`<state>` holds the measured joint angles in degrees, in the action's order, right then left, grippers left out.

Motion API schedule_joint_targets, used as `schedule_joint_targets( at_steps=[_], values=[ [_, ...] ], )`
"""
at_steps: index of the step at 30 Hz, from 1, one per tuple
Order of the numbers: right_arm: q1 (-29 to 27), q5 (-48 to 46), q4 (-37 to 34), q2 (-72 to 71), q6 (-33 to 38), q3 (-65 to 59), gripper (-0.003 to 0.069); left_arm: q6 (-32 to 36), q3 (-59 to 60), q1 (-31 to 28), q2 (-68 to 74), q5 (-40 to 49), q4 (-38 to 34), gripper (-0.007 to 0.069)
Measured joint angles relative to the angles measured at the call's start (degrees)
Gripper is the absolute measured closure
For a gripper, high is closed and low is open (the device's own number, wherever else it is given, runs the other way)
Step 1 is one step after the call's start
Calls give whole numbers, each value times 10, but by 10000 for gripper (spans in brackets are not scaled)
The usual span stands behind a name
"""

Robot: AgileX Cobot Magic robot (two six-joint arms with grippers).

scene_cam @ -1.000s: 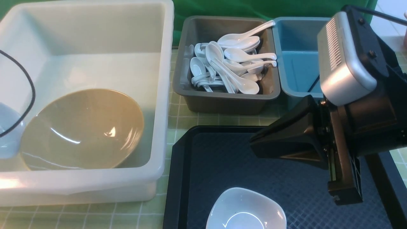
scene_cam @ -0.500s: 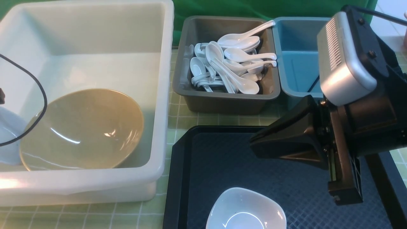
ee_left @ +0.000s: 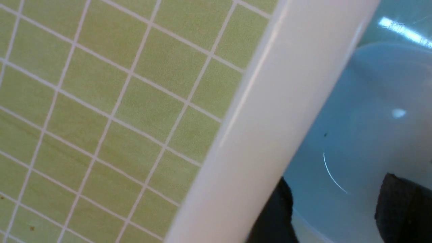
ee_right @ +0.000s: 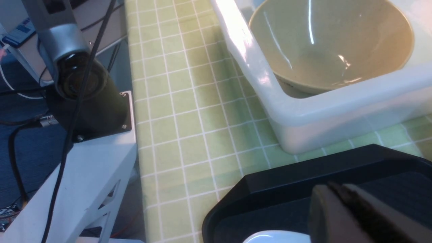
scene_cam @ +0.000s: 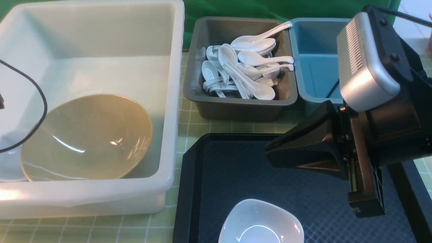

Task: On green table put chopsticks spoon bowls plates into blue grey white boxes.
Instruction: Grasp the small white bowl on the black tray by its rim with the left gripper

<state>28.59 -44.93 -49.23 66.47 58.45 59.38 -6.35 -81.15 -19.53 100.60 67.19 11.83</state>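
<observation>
Inside white box [scene_cam: 178, 101], plate [ee_left: 357, 128] now lower

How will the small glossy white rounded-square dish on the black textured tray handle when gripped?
The white dish looks glazed, given its highlights, so probably slippery. Likely stiff ceramic, chip-prone if dropped. Shallow and wide, it should slide on the black tray rather than tip.
</observation>
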Motion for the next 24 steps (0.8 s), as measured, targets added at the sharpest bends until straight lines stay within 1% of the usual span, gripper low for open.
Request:
schedule_joint_targets(
  at_steps=[2,4,7,9,12,16,17,18,19,20,21,22,24],
  values=[
    [0,0,0,0,0,0,616,-8,-6,0,-9,11,0,125],
    [0,-1,0,0,0,0,613,-10,-18,0,-23,21,3,86],
    [0,-6,0,0,0,0,612,-10,-48,0,-53,30,11,62],
    [0,-8,0,0,0,0,612,-8,-66,1,-74,31,2,63],
    [0,-10,14,-3,-17,0,612,36,-92,27,-136,33,-68,63],
    [0,-11,69,-25,-72,0,604,167,-94,111,-191,42,-187,63],
    [0,-11,89,-34,-94,0,602,198,-94,146,-199,44,-219,63],
    [0,-11,89,-36,-94,0,602,208,-94,152,-200,44,-231,63],
    [0,-11,123,-50,-124,0,600,233,-93,196,-203,44,-265,63],
    [0,-13,141,-59,-146,0,597,245,-90,222,-203,44,-289,63],
    [0,-16,163,-71,-168,0,595,256,-83,249,-202,43,-304,63],
    [0,-22,181,-83,-188,0,594,264,-73,290,-198,43,-318,63],
    [0,-34,207,-108,-218,0,592,263,-47,350,-187,42,-331,63]
  ],
)
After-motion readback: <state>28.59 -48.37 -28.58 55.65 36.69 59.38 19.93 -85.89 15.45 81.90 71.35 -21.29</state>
